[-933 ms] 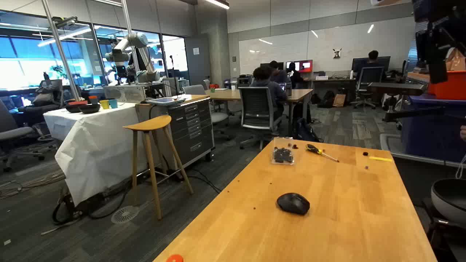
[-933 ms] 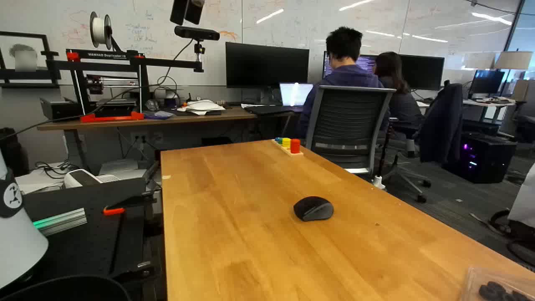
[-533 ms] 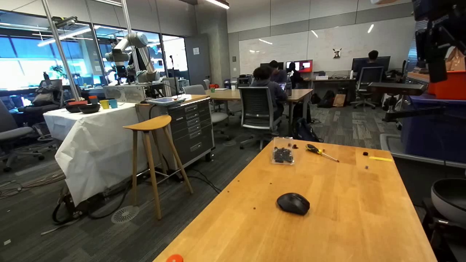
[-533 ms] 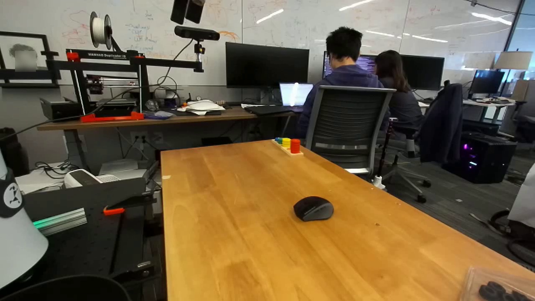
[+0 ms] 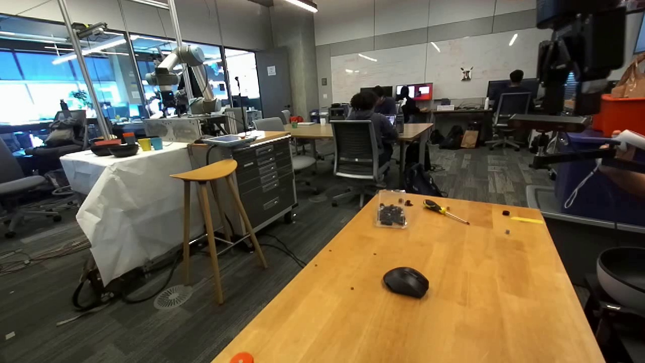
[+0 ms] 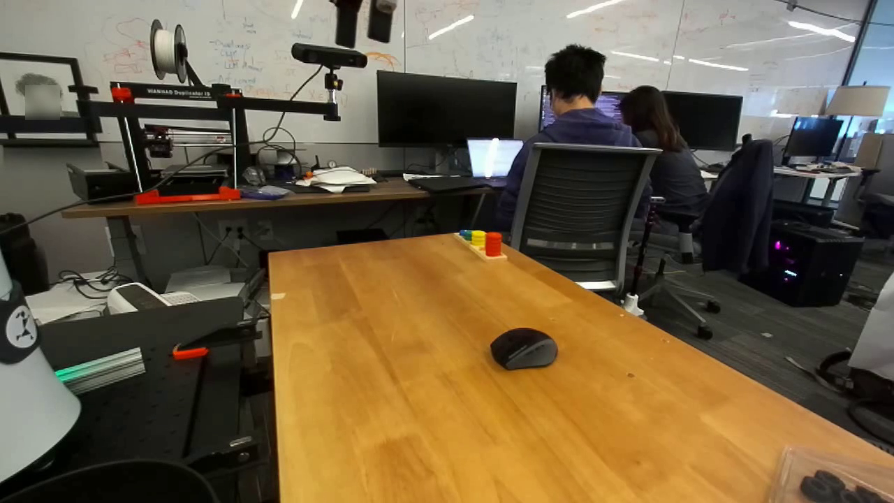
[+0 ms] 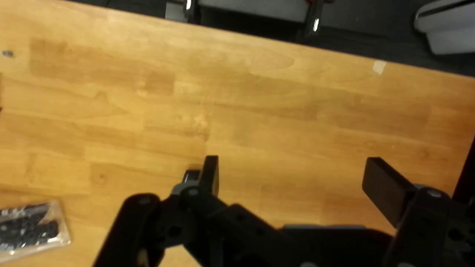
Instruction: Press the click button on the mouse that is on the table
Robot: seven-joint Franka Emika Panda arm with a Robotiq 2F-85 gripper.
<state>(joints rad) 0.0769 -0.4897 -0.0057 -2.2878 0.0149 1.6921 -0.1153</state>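
Observation:
The black mouse (image 5: 406, 282) sits on the honey-coloured wooden table (image 5: 484, 312); it also shows in an exterior view (image 6: 524, 348). In the wrist view only a small part of the mouse (image 7: 192, 176) shows, mostly hidden behind the left finger. My gripper (image 7: 291, 161) is open, with bare table top seen between its fingers. It hangs high above the table, well apart from the mouse, at the upper right of an exterior view (image 5: 569, 103) and at the top edge of an exterior view (image 6: 363, 28).
A clear box of dark bits (image 5: 392, 214), a screwdriver (image 5: 443, 210) and a yellow strip (image 5: 526, 220) lie at one end of the table. A colourful peg toy (image 6: 482, 246) stands at the other. A camera on a bar (image 6: 328, 56) is near the gripper.
The gripper has moved left in one exterior view and right in the other, staying high. A person's hand with a white object now shows at the right edge. The mouse has not moved.

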